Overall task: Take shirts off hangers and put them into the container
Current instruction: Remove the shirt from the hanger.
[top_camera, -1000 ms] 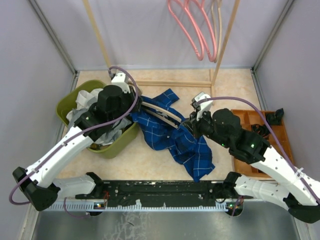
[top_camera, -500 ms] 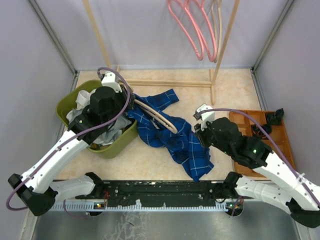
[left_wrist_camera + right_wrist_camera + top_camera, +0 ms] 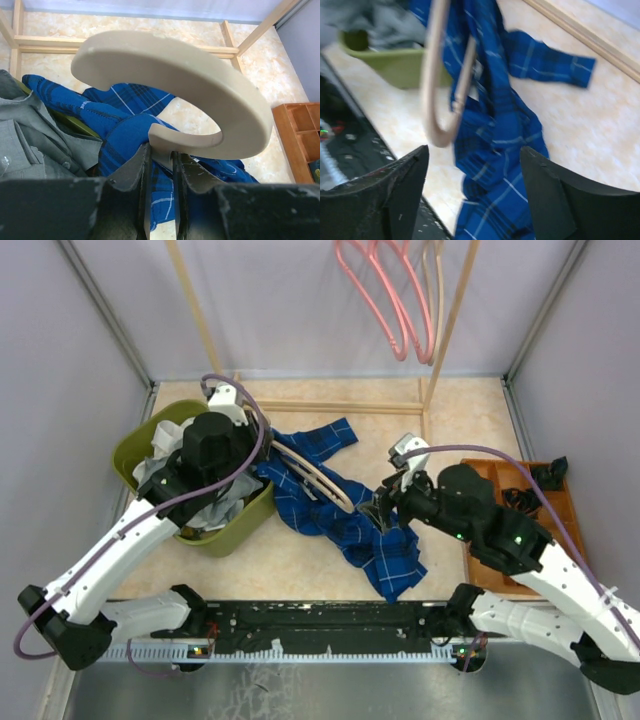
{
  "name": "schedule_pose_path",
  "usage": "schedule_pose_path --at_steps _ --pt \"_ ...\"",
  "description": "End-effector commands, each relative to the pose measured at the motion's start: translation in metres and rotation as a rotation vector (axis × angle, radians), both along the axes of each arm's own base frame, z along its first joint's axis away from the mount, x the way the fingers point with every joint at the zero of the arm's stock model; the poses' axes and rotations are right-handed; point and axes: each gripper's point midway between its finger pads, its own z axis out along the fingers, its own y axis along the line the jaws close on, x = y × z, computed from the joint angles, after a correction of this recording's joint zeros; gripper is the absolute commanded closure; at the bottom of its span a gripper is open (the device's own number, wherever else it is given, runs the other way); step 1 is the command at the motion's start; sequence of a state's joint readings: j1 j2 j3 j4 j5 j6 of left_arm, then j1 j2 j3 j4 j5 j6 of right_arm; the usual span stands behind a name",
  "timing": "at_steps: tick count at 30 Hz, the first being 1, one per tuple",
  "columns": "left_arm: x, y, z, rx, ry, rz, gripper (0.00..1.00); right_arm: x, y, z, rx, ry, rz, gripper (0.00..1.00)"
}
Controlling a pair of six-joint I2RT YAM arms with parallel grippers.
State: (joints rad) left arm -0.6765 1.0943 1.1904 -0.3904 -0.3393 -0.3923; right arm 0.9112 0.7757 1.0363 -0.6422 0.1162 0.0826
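The blue shirt [image 3: 345, 520] with thin white check lines lies spread on the table, still threaded on a pale wood-coloured hanger [image 3: 322, 480]. My left gripper [image 3: 161, 165] is shut on the hanger's hook [image 3: 200, 75] beside the olive-green container [image 3: 130, 452], which holds grey and white shirts [image 3: 168, 445]. A grey shirt [image 3: 30, 135] shows at the left of the left wrist view. My right gripper [image 3: 475, 165] hovers open well above the blue shirt [image 3: 505, 150], near the hanger's curved end [image 3: 437, 135], with nothing between its fingers.
Pink hangers [image 3: 385, 300] hang on the wooden rack [image 3: 452, 320] at the back. An orange divided tray [image 3: 490, 475] with black parts stands at the right. The rack's base rails [image 3: 340, 407] run along the table behind the shirt.
My right gripper has opened and let go of the blue shirt, drawing slightly back over it. The left gripper shifted a little left, still gripping the hanger.
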Motion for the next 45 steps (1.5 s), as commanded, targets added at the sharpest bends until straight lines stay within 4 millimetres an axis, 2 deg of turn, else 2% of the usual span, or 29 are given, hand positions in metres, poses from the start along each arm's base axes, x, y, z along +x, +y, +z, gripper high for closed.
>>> schedule_pose_path --at_steps 1,5,8,11,14,18,20,21,22,24,27,28,30,33,35,37,41,45 --pt "0.002 -0.002 0.008 -0.013 -0.010 -0.011 1.00 -0.030 0.037 0.072 0.235 -0.096 0.263 0.24" --pt "0.003 -0.006 0.008 -0.022 -0.002 -0.021 1.00 -0.029 0.052 0.049 0.189 -0.020 0.302 0.19" --pt "0.004 -0.006 0.006 -0.020 0.015 -0.014 1.00 -0.021 0.053 0.030 0.126 -0.003 0.283 0.19" --pt "0.002 -0.008 0.006 -0.035 0.017 -0.024 1.00 -0.009 0.048 0.018 0.077 -0.016 0.223 0.28" --pt "0.001 -0.010 0.006 -0.051 0.022 -0.026 1.00 -0.004 0.052 0.016 0.083 -0.030 0.220 0.37" --pt "0.000 -0.014 0.008 -0.074 0.021 -0.039 1.00 0.004 0.060 0.016 0.124 -0.033 0.197 0.60" --pt "0.000 -0.014 0.008 -0.080 0.022 -0.043 1.00 0.010 0.056 0.023 0.145 -0.045 0.143 0.85" --pt "-0.001 -0.015 0.007 -0.078 0.022 -0.048 0.97 0.015 0.050 0.029 0.159 -0.055 0.094 0.95" --pt "-0.002 -0.015 0.006 -0.074 0.020 -0.054 0.88 0.018 0.043 0.035 0.171 -0.069 0.055 1.00" --pt "-0.004 -0.015 0.006 -0.065 0.012 -0.067 0.65 0.018 0.028 0.050 0.200 -0.101 -0.003 1.00" --pt "-0.008 -0.013 0.011 -0.065 -0.022 -0.088 0.38 0.017 0.000 0.060 0.193 -0.129 -0.090 1.00" --pt "-0.010 -0.013 0.015 -0.072 -0.041 -0.096 0.31 0.016 -0.007 0.061 0.181 -0.131 -0.108 1.00" --pt "-0.014 -0.012 0.023 -0.090 -0.094 -0.122 0.23 0.013 -0.020 0.061 0.158 -0.130 -0.141 1.00" --pt "-0.024 -0.012 0.033 -0.112 -0.157 -0.162 0.17 0.010 -0.035 0.063 0.141 -0.121 -0.185 1.00" --pt "-0.025 -0.011 0.034 -0.119 -0.172 -0.164 0.15 0.003 -0.039 0.073 0.178 -0.124 -0.174 1.00" --pt "-0.024 -0.012 0.030 -0.106 -0.160 -0.162 0.13 -0.010 -0.035 0.089 0.240 -0.141 -0.101 1.00" --pt "-0.020 -0.025 0.019 -0.087 -0.107 -0.210 0.11 -0.035 -0.030 0.117 0.310 -0.147 0.025 1.00" --pt "-0.022 -0.048 0.015 -0.105 -0.101 -0.315 0.13 -0.040 -0.037 0.125 0.296 -0.148 0.028 1.00"
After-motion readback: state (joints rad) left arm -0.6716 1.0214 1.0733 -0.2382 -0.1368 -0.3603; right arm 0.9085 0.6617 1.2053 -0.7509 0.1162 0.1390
